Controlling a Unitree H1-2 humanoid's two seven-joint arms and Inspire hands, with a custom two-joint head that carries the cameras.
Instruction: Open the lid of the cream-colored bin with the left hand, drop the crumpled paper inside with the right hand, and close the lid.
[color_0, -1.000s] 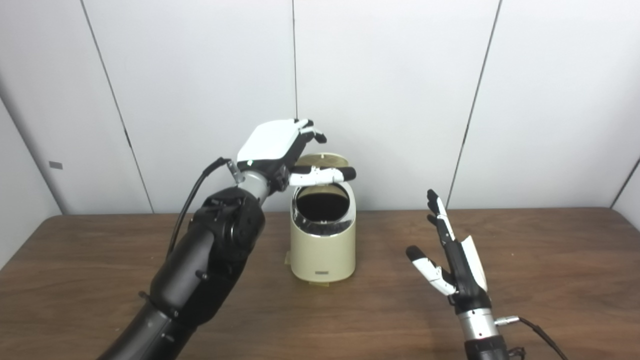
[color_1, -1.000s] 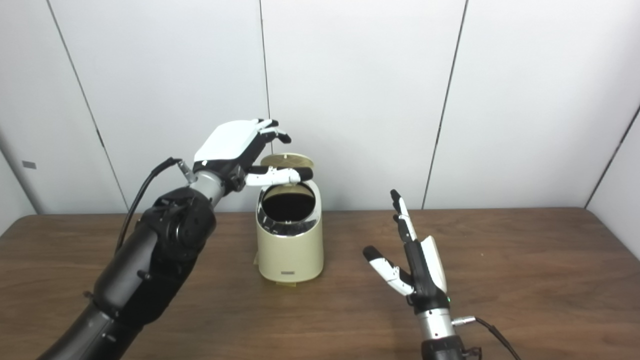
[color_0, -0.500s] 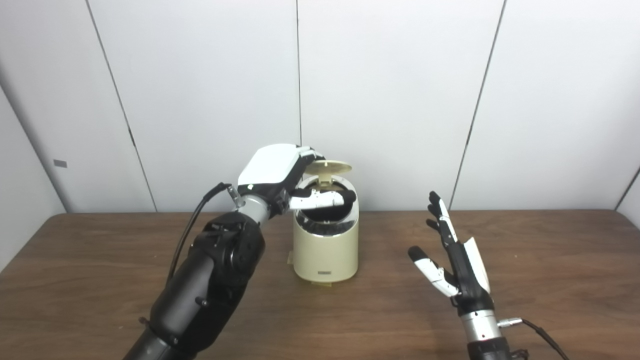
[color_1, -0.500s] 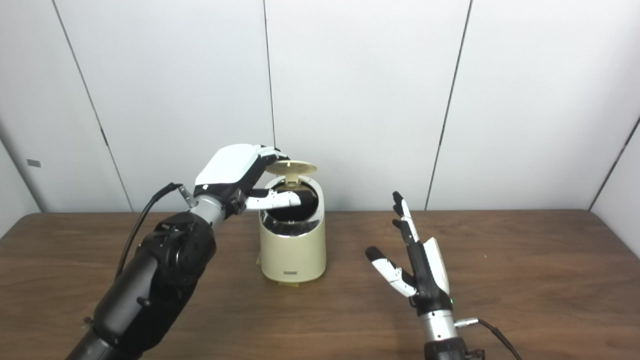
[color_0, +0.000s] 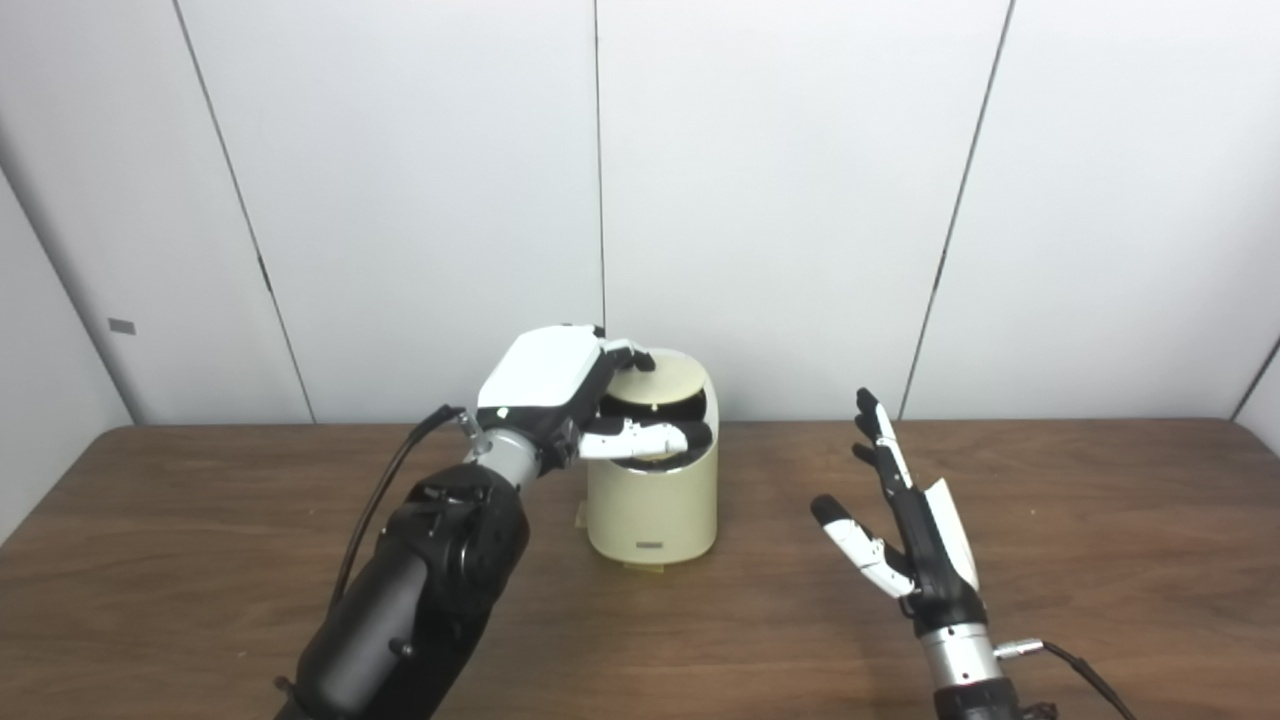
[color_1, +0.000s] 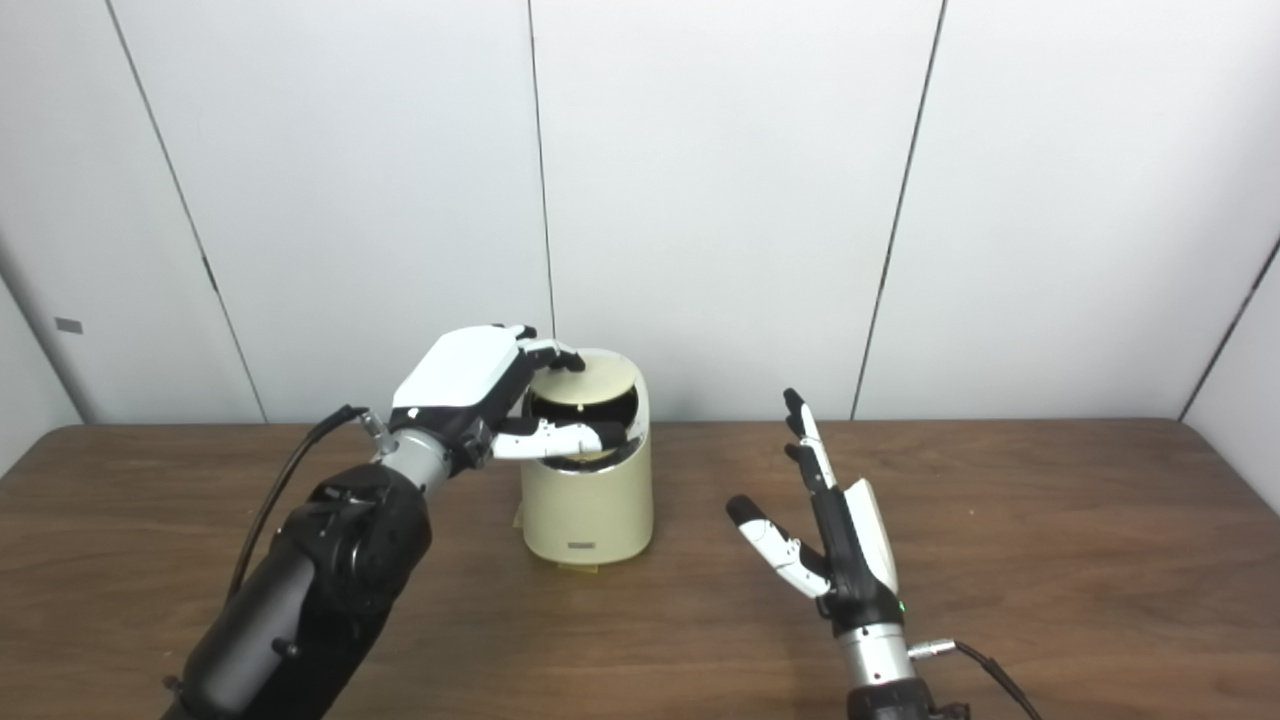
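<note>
Left hand at the bin, lid nearly down

2 hands are in sight from where I stand, and only the left hand (color_0: 555, 385) is busy. Its fingers (color_0: 628, 353) curl over the rim of the lid (color_0: 670, 375), while its thumb reaches across the front of the opening just below, so the lid sits between them, gripped or at least pinched. That lid is tilted low over the mouth of the cream-colored bin (color_0: 651, 500), with only a dark sliver of the inside showing beneath it. I cannot see any crumpled paper; if it lies inside, the lid hides it.

Further right, well apart from the bin, the right hand (color_1: 835, 545) hovers above the table (color_0: 1100, 520) with its fingers straight and spread, thumb splayed toward the bin, holding nothing.

Around them, the bin stands upright near the middle of the brown wooden table, toward its far edge, in front of a plain white panelled wall (color_0: 800, 200).
</note>
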